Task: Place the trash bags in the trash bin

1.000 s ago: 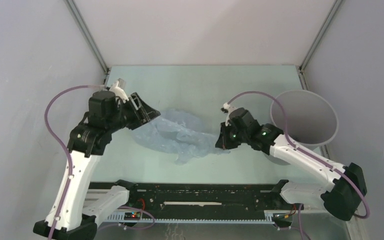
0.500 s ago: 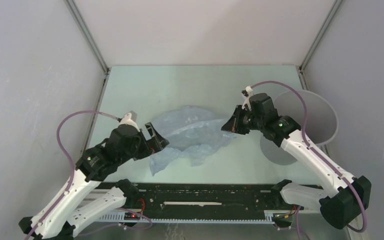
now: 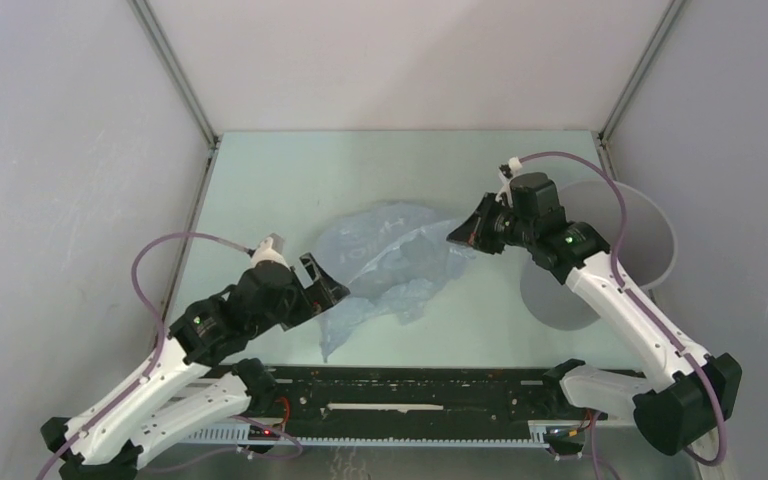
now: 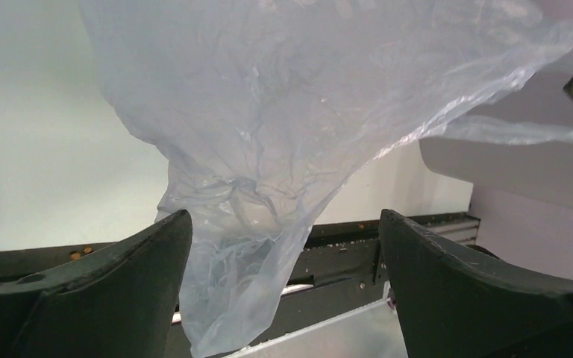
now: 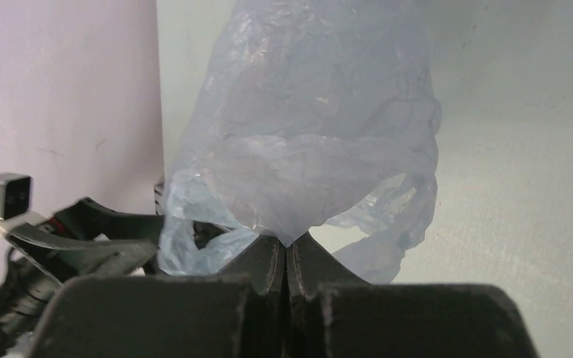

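The pale blue translucent trash bag hangs stretched in the air over the table's middle. My right gripper is shut on its right edge; in the right wrist view the film is pinched between the closed fingers. The grey trash bin stands at the far right, mostly behind my right arm. My left gripper is open at the bag's lower left. In the left wrist view the bag's tail hangs between the wide-open fingers, close to the left finger.
The black rail and the arm bases run along the near edge. Grey enclosure walls stand on the left, back and right. The pale green tabletop lies bare behind the bag.
My right gripper has lifted the bag up and toward the bin. My left arm has dropped and swung toward the near edge, staying open beside the bag's hanging end.
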You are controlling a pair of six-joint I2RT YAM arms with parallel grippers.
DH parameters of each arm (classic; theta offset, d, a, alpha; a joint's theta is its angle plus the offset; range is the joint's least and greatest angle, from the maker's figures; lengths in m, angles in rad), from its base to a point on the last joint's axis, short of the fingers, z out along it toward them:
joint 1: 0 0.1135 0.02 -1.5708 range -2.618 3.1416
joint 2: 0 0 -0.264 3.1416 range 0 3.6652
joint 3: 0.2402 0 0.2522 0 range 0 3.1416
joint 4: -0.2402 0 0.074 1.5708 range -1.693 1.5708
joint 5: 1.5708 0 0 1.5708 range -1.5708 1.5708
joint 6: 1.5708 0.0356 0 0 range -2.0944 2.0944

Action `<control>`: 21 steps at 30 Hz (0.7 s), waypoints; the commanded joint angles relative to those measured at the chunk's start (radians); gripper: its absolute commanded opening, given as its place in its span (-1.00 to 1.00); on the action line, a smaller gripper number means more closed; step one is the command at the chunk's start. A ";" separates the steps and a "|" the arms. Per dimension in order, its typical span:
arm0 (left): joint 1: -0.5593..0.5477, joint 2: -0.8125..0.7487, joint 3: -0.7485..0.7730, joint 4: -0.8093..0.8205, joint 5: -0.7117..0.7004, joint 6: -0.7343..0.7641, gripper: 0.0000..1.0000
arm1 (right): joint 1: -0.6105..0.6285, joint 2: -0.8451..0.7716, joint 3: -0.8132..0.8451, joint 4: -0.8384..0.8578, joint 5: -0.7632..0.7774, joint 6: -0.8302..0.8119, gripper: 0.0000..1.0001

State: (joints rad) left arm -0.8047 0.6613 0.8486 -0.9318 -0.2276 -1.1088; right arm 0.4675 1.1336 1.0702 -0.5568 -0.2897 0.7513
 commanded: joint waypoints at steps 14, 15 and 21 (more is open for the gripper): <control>-0.236 0.013 -0.141 0.161 -0.136 0.001 1.00 | -0.095 0.120 0.094 0.053 -0.037 0.007 -1.00; -0.271 0.052 -0.128 0.165 -0.159 0.001 1.00 | -0.097 0.122 0.097 0.052 -0.037 0.003 -1.00; -0.460 0.211 -0.050 0.167 -0.310 -0.016 1.00 | -0.104 0.120 0.097 0.037 -0.038 -0.022 -1.00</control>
State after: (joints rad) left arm -1.1885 0.8310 0.7094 -0.7788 -0.3744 -1.1091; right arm 0.3725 1.2625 1.1233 -0.5320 -0.3172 0.7567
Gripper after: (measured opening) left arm 0.996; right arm 0.007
